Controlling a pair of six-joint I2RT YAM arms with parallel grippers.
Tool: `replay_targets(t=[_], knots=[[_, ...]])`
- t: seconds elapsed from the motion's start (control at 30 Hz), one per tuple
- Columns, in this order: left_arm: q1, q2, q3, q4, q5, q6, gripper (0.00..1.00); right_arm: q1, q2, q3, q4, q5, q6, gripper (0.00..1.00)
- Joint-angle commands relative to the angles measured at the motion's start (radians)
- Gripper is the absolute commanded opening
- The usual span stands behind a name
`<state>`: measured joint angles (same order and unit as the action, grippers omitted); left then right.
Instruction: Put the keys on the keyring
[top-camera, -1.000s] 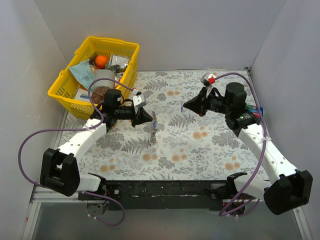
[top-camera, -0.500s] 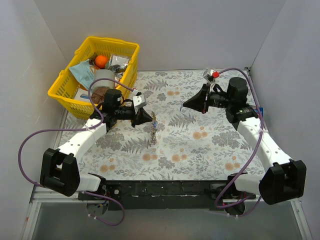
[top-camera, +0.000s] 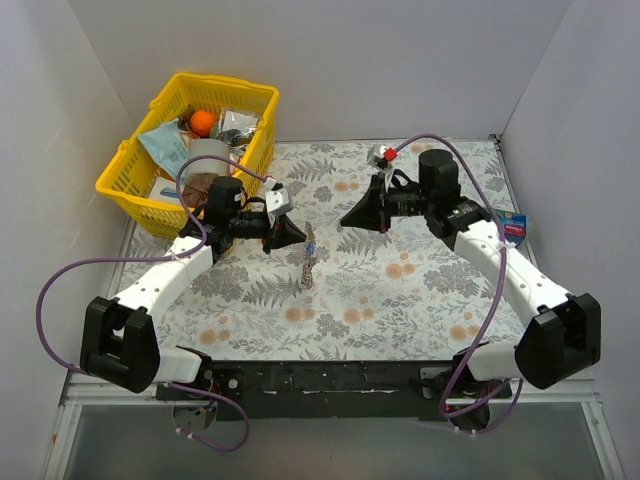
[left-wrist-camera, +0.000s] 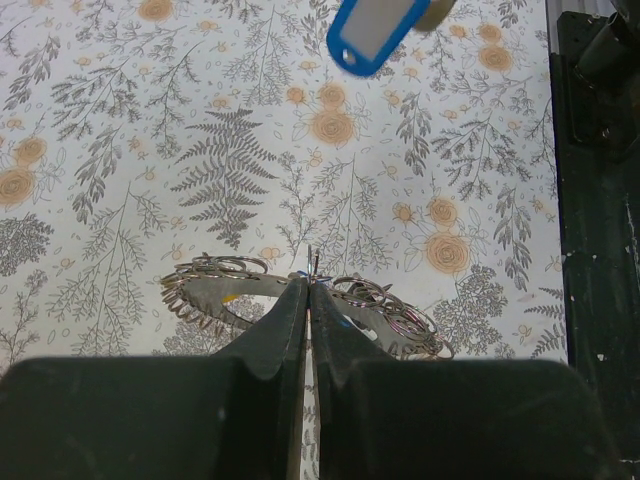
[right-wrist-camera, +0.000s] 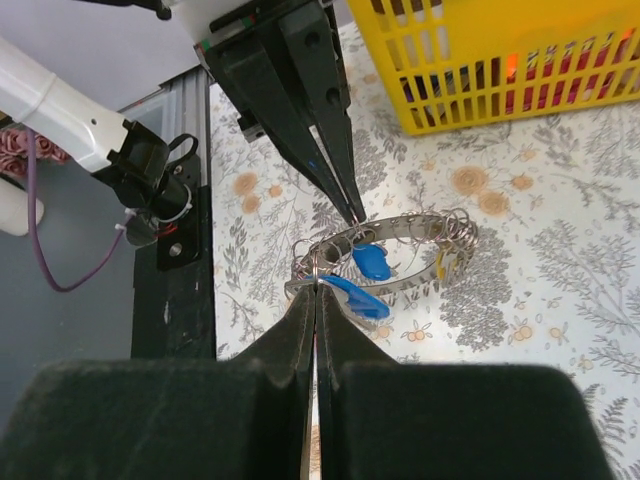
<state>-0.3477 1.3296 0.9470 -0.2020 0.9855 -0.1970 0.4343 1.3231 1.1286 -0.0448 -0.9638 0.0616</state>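
Note:
The keyring (right-wrist-camera: 415, 232) is a silvery band strung with several small rings, and my left gripper (top-camera: 303, 238) is shut on it, holding it well above the mat. From the left wrist it spreads to both sides of the closed fingertips (left-wrist-camera: 308, 288). A blue-headed key (right-wrist-camera: 372, 262) hangs on it, with something yellow (right-wrist-camera: 443, 264) beside. My right gripper (top-camera: 344, 222) is shut on another blue-headed key (right-wrist-camera: 356, 297), pinched by its small ring. That key (left-wrist-camera: 370, 35) hangs in the air a short way from the keyring. The left fingers (right-wrist-camera: 325, 140) reach in nearly level from the side.
A yellow basket (top-camera: 128, 185) full of odds and ends stands at the back left of the flowered mat (top-camera: 400, 290). A small blue thing (top-camera: 513, 228) lies at the right wall. The black base rail (top-camera: 330, 378) runs along the near edge.
My right arm has swung left with the blue-headed key, closing most of the gap to the keyring. The left arm and keyring have stayed put.

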Motion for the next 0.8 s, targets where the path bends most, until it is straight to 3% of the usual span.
replay_targets(t=[0.0,0.43,0.77], knots=[[0.006,-0.053,0.027,0.032,0.042,0.01,0.0,0.044,0.053,0.062,-0.066,0.014,-0.058,0.01],[0.006,-0.059,0.021,0.033,0.041,0.016,0.0,0.135,0.197,0.189,-0.256,-0.013,-0.183,0.01],[0.006,-0.056,0.018,0.035,0.048,0.022,0.0,0.158,0.272,0.237,-0.29,-0.035,-0.195,0.01]])
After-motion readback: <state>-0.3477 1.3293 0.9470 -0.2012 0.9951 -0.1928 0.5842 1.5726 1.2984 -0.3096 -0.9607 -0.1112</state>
